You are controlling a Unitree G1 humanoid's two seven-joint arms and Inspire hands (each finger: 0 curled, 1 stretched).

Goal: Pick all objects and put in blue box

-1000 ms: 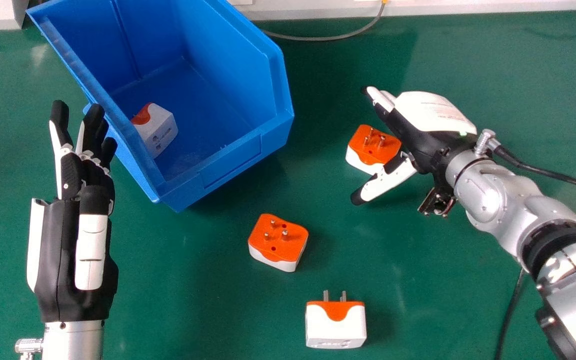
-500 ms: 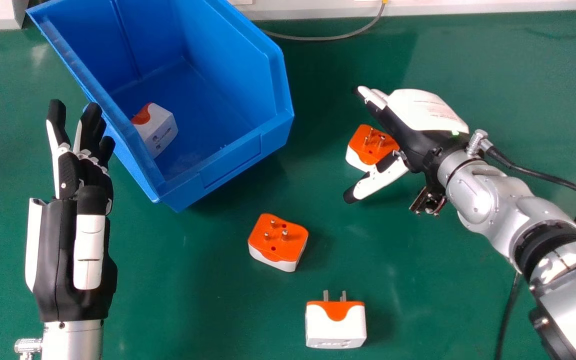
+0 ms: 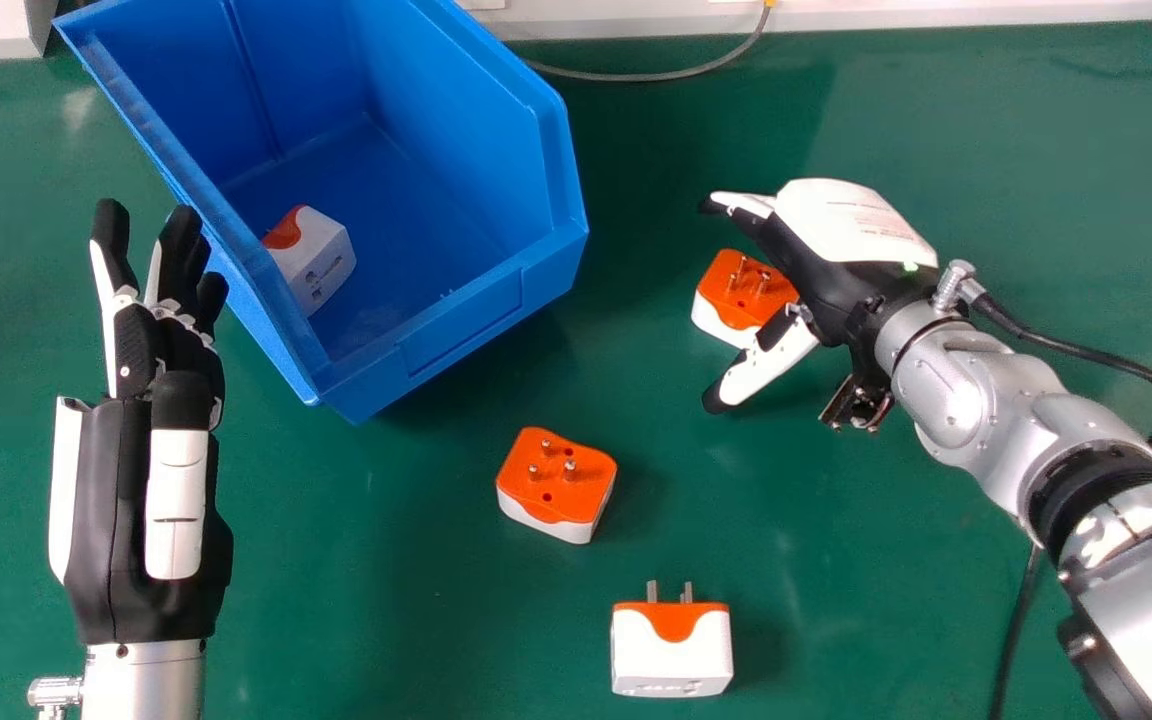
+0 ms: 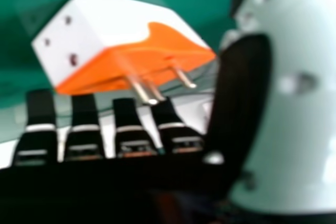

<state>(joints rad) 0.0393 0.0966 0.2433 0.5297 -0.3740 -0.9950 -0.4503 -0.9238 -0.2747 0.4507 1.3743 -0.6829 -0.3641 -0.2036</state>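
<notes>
My right hand (image 3: 826, 250) is over the far adapter (image 3: 739, 295), its fingers beyond the orange-and-white block and its thumb on the near side, not closed on it. In the right hand view the adapter (image 4: 115, 40) lies past the fingertips of my right hand (image 4: 126, 140), pins pointing toward them. A second adapter (image 3: 556, 485) sits pins up at mid-table. The third adapter (image 3: 672, 650) stands near the front, pins facing away. One more adapter (image 3: 314, 262) rests inside the blue box (image 3: 456, 335). My left hand (image 3: 151, 480) is beside the box's left side, fingers straight.
The green table (image 3: 386, 600) spreads around everything. A grey cable (image 3: 666, 76) curves along the back edge, where a pale ledge (image 3: 886, 18) runs. A black cable (image 3: 1021, 620) hangs by my right forearm.
My right hand has shifted slightly left over the far adapter, and its fingers and thumb have bent in a little lately. My left hand has stayed still. The adapters have stayed put.
</notes>
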